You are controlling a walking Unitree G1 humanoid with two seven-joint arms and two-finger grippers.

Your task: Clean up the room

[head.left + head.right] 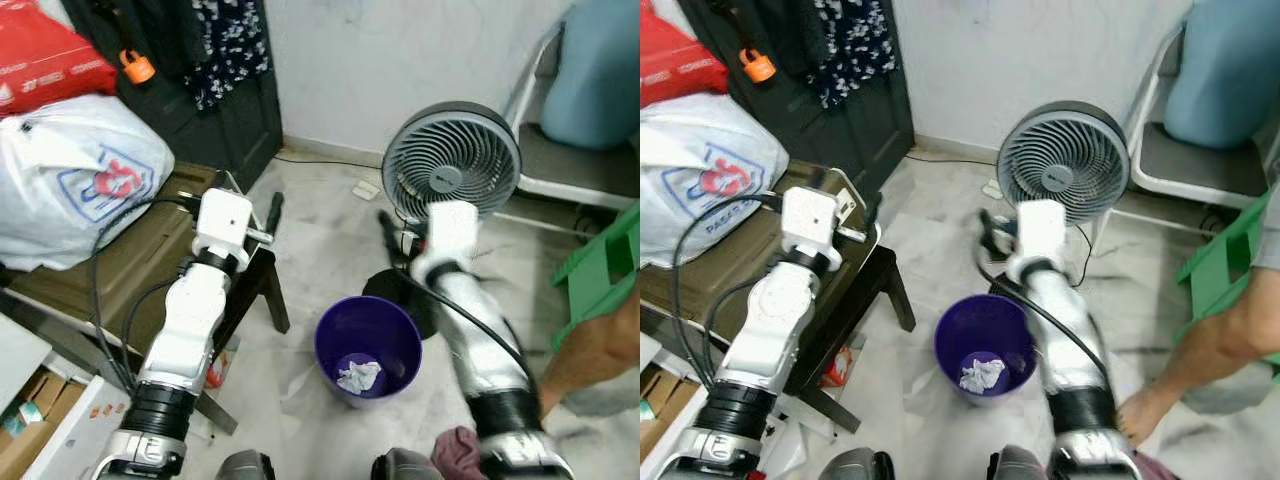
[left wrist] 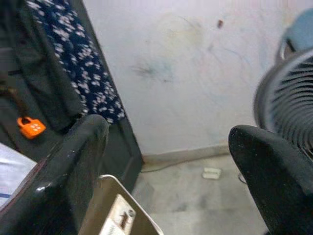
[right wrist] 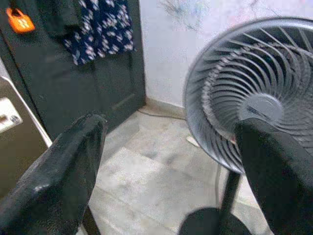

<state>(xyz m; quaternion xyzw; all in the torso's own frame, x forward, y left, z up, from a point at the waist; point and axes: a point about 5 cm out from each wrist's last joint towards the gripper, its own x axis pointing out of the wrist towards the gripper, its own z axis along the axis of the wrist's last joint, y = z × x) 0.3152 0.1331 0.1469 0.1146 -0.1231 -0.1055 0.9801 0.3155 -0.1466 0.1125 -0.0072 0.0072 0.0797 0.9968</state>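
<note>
Both sets of jaws are spread wide with nothing between them: the left gripper (image 2: 166,171) hangs above the low table's (image 1: 130,255) edge at ten o'clock from the bin, and the right gripper (image 3: 171,171) hovers just before the fan (image 1: 452,160) at one o'clock. Dead centre on the marble floor stands the purple bin (image 1: 368,348), and in its bottom lies a crumpled white tissue (image 1: 359,376), so that scrap looks dealt with. What's left to tidy? A small packet (image 1: 215,372) lies on the floor at eight o'clock from the bin, under the table's leg; it looks light, thin and crinkly, likely slippery on stone, so pinching a raised edge seems the best bet. On the table sits a white plastic bag (image 1: 75,180) — soft, bulging, best lifted by its gathered top. At four o'clock a person's leg (image 1: 595,350) reaches in beside a green stool (image 1: 600,265).
</note>
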